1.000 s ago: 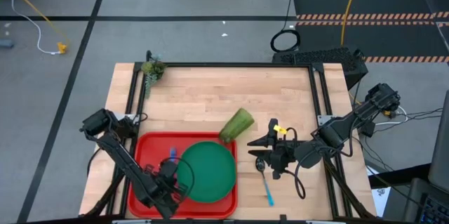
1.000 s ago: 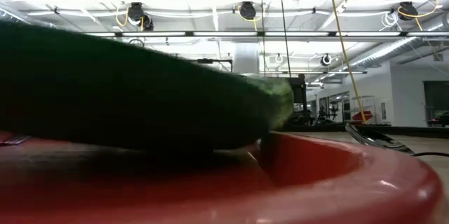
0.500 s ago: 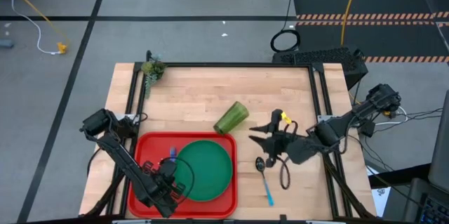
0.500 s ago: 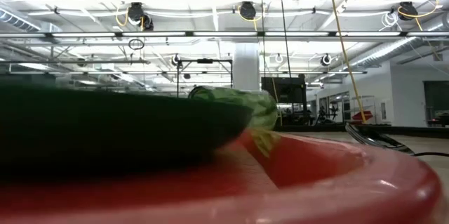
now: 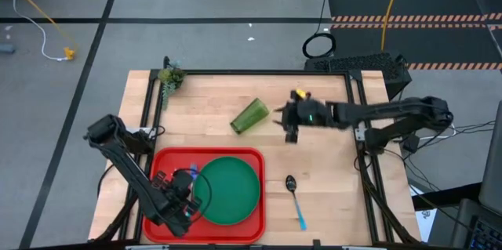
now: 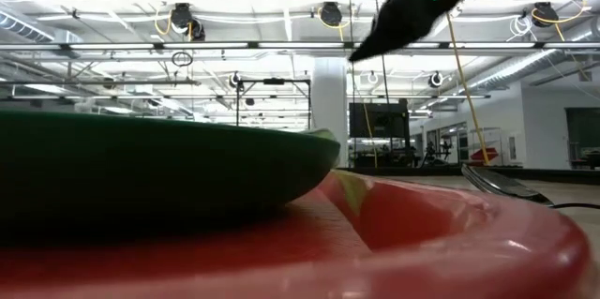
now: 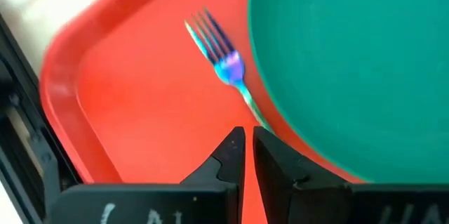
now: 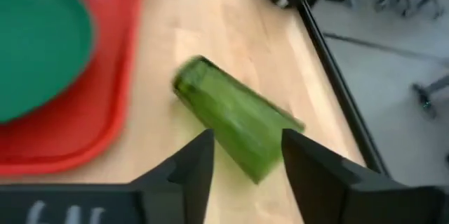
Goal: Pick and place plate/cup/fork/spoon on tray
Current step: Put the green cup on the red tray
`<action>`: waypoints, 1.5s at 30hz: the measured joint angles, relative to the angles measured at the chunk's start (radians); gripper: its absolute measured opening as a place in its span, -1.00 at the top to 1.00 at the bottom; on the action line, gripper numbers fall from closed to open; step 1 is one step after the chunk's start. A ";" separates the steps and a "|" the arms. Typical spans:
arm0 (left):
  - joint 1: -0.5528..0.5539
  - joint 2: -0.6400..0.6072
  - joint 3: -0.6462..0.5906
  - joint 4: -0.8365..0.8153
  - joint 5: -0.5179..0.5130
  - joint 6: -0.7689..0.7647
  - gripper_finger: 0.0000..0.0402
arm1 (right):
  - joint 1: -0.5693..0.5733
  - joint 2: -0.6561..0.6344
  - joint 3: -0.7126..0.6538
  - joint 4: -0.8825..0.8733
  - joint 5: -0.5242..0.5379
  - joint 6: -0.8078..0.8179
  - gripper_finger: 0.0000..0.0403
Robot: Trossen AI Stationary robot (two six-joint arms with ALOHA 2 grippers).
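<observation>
Right gripper (image 5: 287, 122) spread beside the fallen cup (image 5: 249, 116)
Plate (image 5: 228, 190) and fork (image 7: 223, 61) lie on the tray (image 5: 161, 161); left gripper (image 7: 245, 140) pressed together above them.

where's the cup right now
In the high view the cup lies on its side on the bare wood, just beyond the tray's far right corner, with the right gripper open close beside it on the right.

No readable text anywhere (only blurred marks on gripper housings).
</observation>
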 joint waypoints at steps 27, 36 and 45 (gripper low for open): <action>0.068 -0.025 -0.010 -0.190 -0.283 -0.017 0.83 | -0.386 0.666 0.483 0.220 -0.565 -0.035 -0.33; 0.370 -0.044 -0.075 -0.193 -0.352 0.200 0.83 | -0.352 0.529 0.456 0.089 -0.559 -0.117 -0.33; 0.712 -0.083 -0.084 -0.093 -0.383 0.564 0.82 | -0.363 0.287 0.248 0.179 -0.496 -0.226 -0.33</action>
